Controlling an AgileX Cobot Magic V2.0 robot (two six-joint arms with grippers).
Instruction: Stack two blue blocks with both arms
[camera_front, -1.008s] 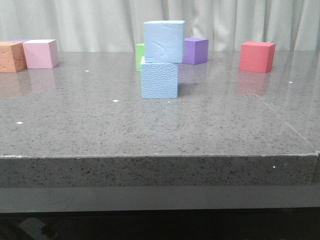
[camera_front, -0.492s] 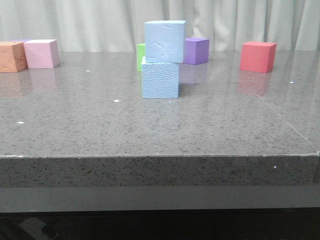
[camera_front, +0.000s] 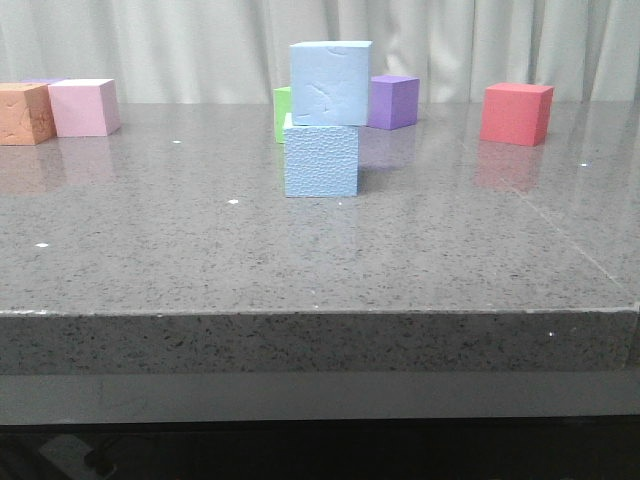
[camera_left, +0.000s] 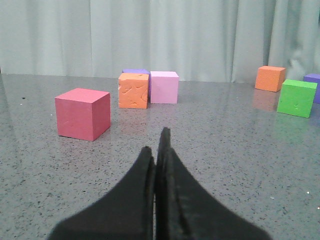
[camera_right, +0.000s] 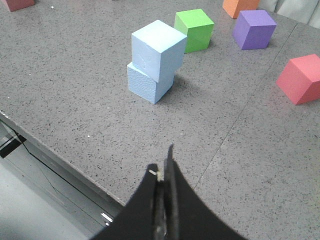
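Two pale blue blocks stand stacked in the middle of the grey table. The upper blue block (camera_front: 330, 83) rests on the lower, pebbled blue block (camera_front: 320, 159), shifted slightly right. The right wrist view shows the upper block (camera_right: 157, 49) on the lower one (camera_right: 146, 87), turned a little against it. My right gripper (camera_right: 162, 167) is shut and empty, well back from the stack over the table's front edge. My left gripper (camera_left: 157, 145) is shut and empty, low over the table, and the stack is out of its view. Neither arm shows in the front view.
Behind the stack stand a green cube (camera_front: 281, 112) and a purple cube (camera_front: 392, 101). A red cube (camera_front: 516, 113) is at the back right, an orange cube (camera_front: 24, 113) and a pink cube (camera_front: 83, 107) at the back left. The left wrist view shows a red cube (camera_left: 83, 113).
The stack stands as before; only a tiny shift of the picture. No arm moves in the front view.
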